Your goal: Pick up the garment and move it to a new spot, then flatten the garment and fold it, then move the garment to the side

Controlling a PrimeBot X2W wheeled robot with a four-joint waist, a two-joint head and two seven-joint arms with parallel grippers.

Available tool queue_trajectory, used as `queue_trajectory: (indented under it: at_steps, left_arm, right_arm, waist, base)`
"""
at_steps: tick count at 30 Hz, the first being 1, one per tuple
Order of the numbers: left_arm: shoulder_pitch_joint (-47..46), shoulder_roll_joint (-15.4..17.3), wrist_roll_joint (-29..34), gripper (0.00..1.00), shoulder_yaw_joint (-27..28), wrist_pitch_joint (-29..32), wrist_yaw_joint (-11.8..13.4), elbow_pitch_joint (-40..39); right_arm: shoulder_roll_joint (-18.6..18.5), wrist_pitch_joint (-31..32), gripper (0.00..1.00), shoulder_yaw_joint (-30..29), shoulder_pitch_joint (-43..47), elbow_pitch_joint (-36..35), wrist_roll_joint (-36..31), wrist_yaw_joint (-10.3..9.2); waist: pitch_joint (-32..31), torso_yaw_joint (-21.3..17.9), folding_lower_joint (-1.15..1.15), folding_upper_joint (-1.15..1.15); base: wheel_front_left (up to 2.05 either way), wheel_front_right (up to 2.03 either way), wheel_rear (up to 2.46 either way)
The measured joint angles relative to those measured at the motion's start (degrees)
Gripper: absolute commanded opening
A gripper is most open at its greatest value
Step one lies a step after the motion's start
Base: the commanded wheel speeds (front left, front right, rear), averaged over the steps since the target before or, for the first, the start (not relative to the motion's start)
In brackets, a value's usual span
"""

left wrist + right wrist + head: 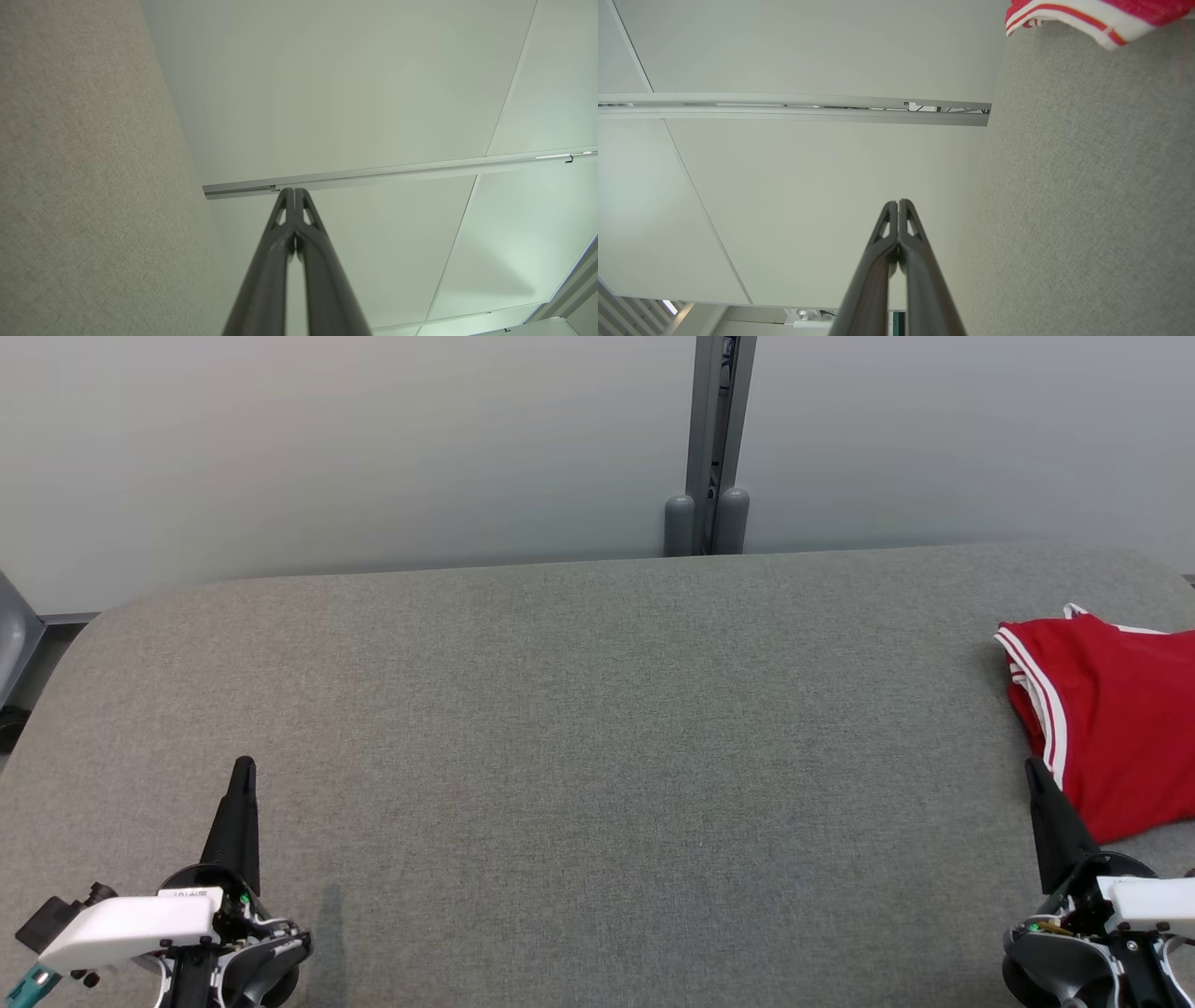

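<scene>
Garment (1111,728): red, white striping along its borders, lying folded in layers at the right edge of the worktop (597,728), about midway between far and near edges; part of it runs off the head view on the right (full extent not judged). Worktop surface: grey woven fabric, far corners rounded. Left gripper (245,767): over the near left part of the worktop, well apart from the garment, fingers pressed together into a single point aimed at the far edge, nothing between them. Left wrist view confirms: the two dark fingers meet at the tips, no cloth caught, grey fabric to one side and pale wall panels (336,84) with a metal rail (397,170) beyond. Right gripper (1033,767): over the near right part of the worktop, fingers likewise closed tight and empty, tip pointing to the far edge. In the head view that tip sits just beside the garment's near-left border; contact cannot be told from there. Right wrist view: the tips meet against the pale panels, and the garment's striped hem shows at the top right corner of that view, apart from the fingertips, bare grey fabric between. Behind the far edge: a grey upright post (714,439) with two rounded caps at its base
</scene>
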Motion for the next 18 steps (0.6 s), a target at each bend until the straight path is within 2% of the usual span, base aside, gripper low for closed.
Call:
queue_trajectory:
  at_steps: [18]
  left_arm:
    - [0.0,-0.1,0.0,0.0,0.1,0.1,0.0,0.0]
  right_arm:
    - [0.1,0.0,0.0,-0.1,0.0,0.0,-0.1,0.0]
  waist:
    - [0.0,0.0,0.0,0.0]
  base:
    - [0.0,0.0,0.0]
